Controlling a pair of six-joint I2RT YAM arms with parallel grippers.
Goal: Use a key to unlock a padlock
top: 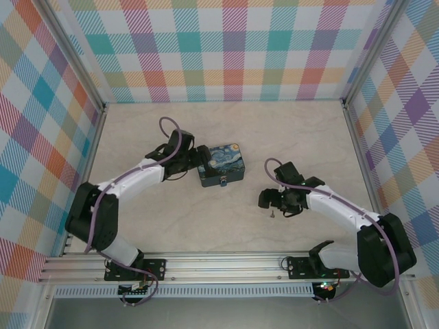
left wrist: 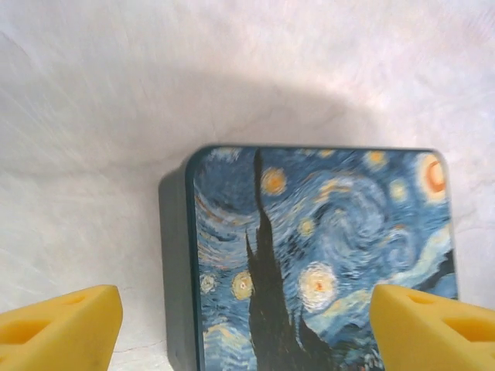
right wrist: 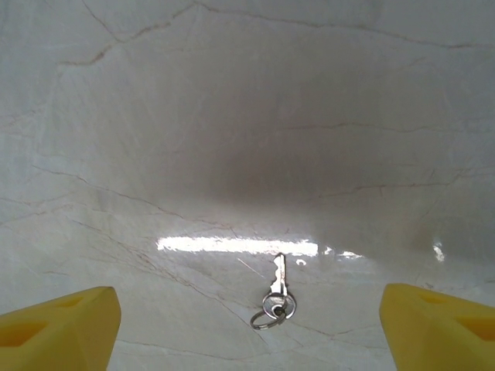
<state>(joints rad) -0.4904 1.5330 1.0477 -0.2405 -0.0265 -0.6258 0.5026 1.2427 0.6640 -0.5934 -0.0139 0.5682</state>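
Right tool (right wrist: 249,332) wide, key (right wrist: 278,280) lengthwise ahead, blade away, ring (right wrist: 265,318) nearest.

starry night box (left wrist: 325,255) on pale table (left wrist: 155,93), yellow fingers (left wrist: 62,328) spread wide

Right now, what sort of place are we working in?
Likely a lab test cell: a pale marble-look tabletop enclosed by pastel plaid walls, with an aluminium rail frame along the near edge.

The bench (right wrist: 232,116) looks like glossy, pale veined stone. The key (right wrist: 278,282) is shiny silvery metal. The box (left wrist: 325,247) is smooth with a printed finish.
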